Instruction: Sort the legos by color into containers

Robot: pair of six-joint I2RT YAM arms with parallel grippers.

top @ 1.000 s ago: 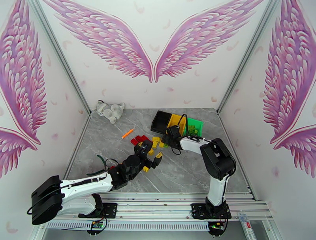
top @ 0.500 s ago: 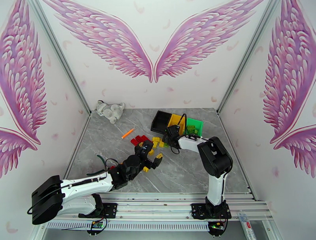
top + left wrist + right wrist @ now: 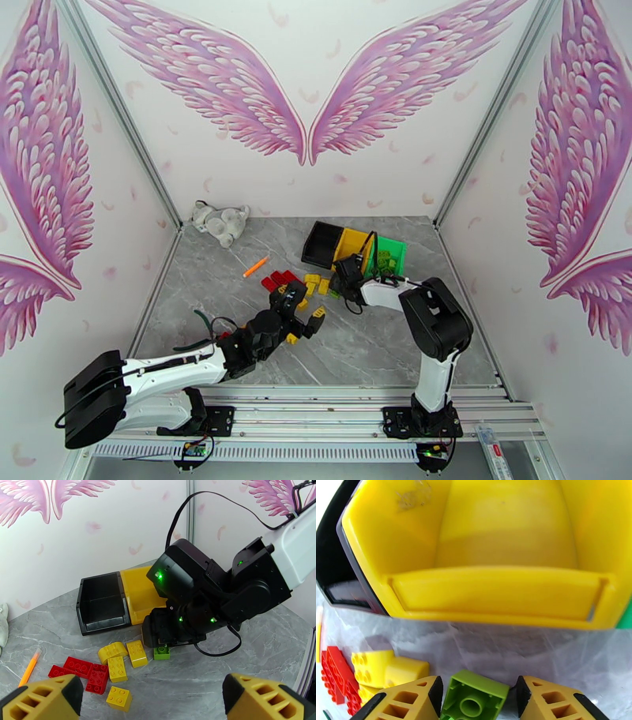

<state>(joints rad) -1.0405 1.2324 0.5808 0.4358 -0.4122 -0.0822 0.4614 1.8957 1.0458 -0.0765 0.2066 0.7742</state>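
We see the right claw (image 3: 478, 695) low over the bench (image 3: 371, 347), just near of the yellow bin (image 3: 493, 592). A green brick (image 3: 474, 697) sits on the bench between its fingers (image 3: 407, 701). The pads stand close against either side of the brick, and the claw is only partly open. We cannot tell whether it grips the brick or merely flanks it.

From the left wrist, the brick lies under the right claw's black body. It is just right of the yellow bricks (image 3: 122, 659) and the red bricks (image 3: 81, 669), and near of the yellow bin.

The black bin (image 3: 100, 602) touches the yellow bin's left side, and the green bin (image 3: 389, 254) stands on its right.

The left claw (image 3: 152, 695) is spread wide and holds nothing. It hangs above the bench on the near side of the brick pile, well apart from the green brick.

A pen (image 3: 255, 266) lies left of the pile, and a plush (image 3: 220, 223) sits in the far left corner.
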